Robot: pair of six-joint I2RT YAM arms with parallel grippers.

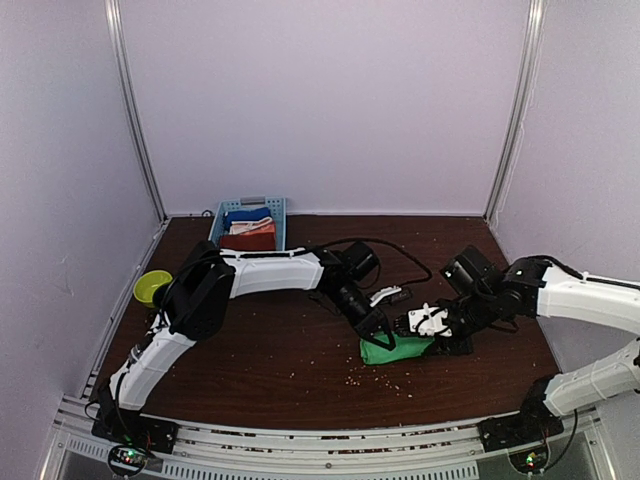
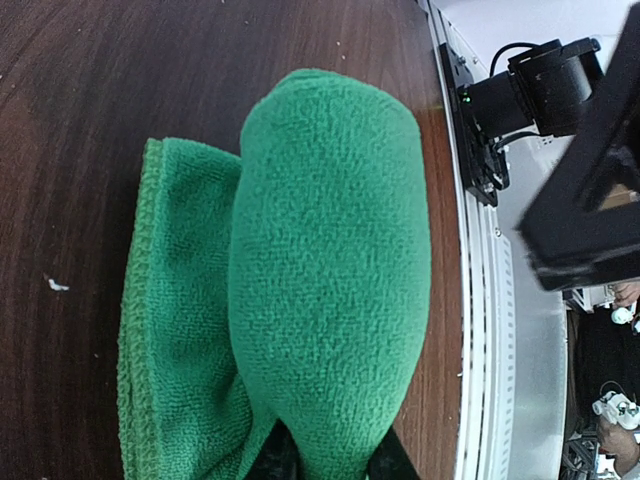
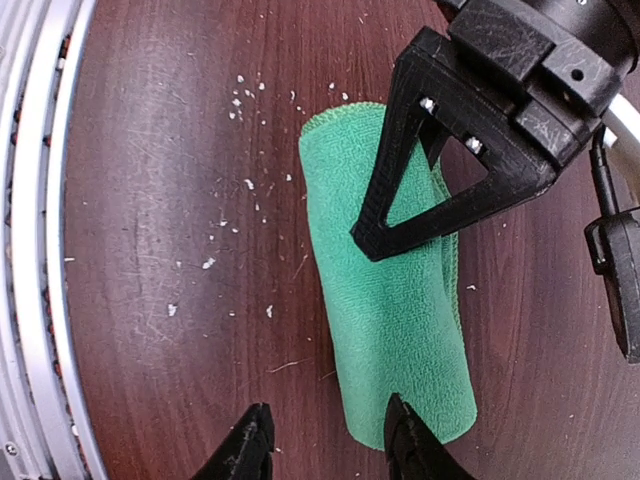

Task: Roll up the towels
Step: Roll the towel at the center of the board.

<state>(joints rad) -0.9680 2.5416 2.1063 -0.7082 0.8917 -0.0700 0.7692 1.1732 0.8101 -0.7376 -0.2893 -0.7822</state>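
The green towel [image 1: 396, 350] lies near the table's middle front, partly rolled, with a flat flap beside the roll. In the left wrist view the thick roll [image 2: 330, 260] stands in the middle of the frame. My left gripper [image 2: 328, 462] is shut on the roll's near end, and in the top view it [image 1: 377, 334] sits over the towel's left part. In the right wrist view my right gripper [image 3: 328, 450] is open at one end of the towel [image 3: 395, 320], one fingertip [image 3: 405, 445] at the edge and the other over bare table. A rust towel [image 1: 247, 241] lies in the basket.
A blue basket [image 1: 218, 222] at the back left also holds a blue cloth [image 1: 247, 216] and a striped cloth. A yellow-green bowl [image 1: 152, 287] sits at the left edge. Crumbs [image 3: 240, 180] dot the table near the towel. The metal rail [image 1: 320, 445] runs along the front.
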